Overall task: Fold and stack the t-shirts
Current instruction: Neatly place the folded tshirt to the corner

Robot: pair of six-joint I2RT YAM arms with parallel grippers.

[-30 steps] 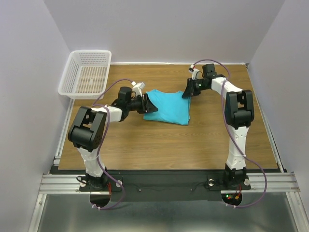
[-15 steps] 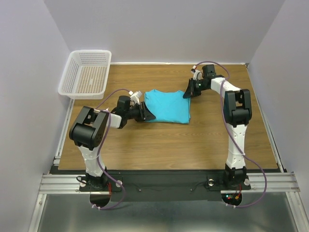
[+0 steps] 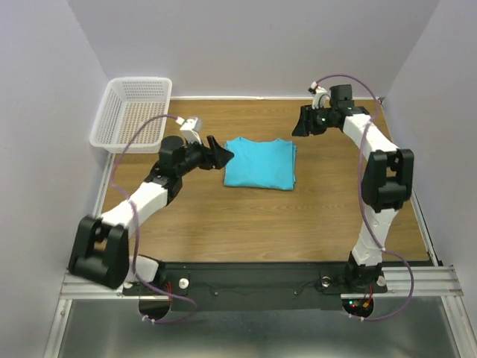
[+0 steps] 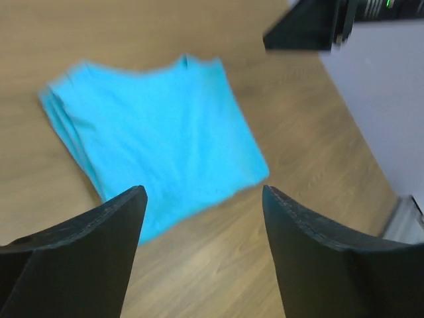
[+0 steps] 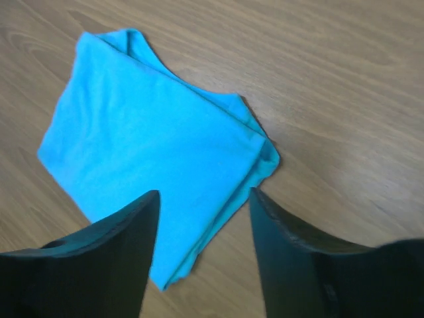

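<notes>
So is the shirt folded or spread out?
Folded: the shirt lies as a compact rectangle, stacked layers showing along its edge.

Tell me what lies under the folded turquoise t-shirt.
The turquoise t-shirt lies flat on the wooden table, and only wood shows around it. Its stacked folded layers show at the edges. Anything between or beneath the layers is covered.

The t-shirt [image 3: 259,162] lies on the table [image 3: 298,224], left gripper [image 3: 226,154] just left, right gripper [image 3: 298,128] behind-right. The basket [image 3: 134,112] sits far left.
</notes>
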